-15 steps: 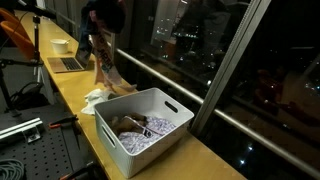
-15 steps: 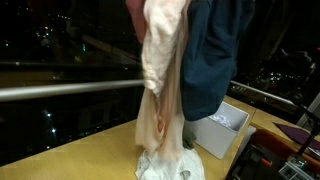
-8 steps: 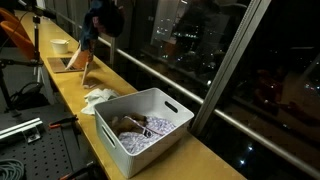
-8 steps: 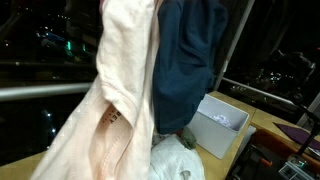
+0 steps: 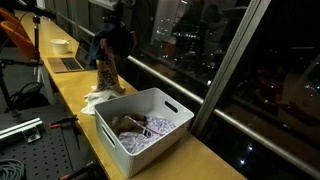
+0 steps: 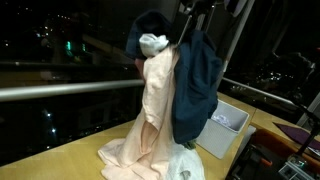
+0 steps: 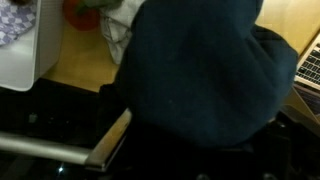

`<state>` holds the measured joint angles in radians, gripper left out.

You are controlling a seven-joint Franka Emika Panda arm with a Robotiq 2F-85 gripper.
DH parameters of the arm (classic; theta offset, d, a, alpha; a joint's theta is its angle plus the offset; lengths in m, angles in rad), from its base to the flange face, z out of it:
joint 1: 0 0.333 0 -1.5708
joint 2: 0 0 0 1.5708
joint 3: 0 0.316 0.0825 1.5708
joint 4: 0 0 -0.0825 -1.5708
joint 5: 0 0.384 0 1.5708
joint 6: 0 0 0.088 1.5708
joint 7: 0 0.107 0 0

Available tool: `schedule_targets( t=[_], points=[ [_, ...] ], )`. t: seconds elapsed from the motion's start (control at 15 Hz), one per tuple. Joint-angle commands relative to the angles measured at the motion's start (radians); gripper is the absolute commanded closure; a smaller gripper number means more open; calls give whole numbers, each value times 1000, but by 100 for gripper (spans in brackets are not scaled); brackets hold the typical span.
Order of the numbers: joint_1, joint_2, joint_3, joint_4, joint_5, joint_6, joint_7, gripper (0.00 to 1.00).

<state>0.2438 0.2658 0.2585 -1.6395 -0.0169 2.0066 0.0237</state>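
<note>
Tool (image 6: 190, 25) grips blue garment (image 6: 196, 90); pink cloth (image 6: 150, 115) dropped back onto table (image 6: 50, 166).

fingers hidden under dark cloth (image 7: 200, 80), laptop (image 7: 311, 65) cropped

Wooden counter (image 5: 68, 88): white bin (image 5: 165, 145), laptop (image 5: 68, 63), white cloth (image 5: 98, 96), peach garment (image 6: 150, 125).
</note>
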Motion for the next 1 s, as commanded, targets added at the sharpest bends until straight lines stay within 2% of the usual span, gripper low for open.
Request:
schedule_targets(
  t=[0.0,0.47,0.53,0.6,0.93],
  points=[
    [-20,-21,-17,-88,58,67,-43,99],
    [-18,40,-19,-59,61,76,-68,99],
    [-18,38,-19,-61,63,77,-68,69],
    [-20,34,-19,-64,64,76,-70,68],
    [-46,10,-26,-100,97,86,-90,33]
  ],
)
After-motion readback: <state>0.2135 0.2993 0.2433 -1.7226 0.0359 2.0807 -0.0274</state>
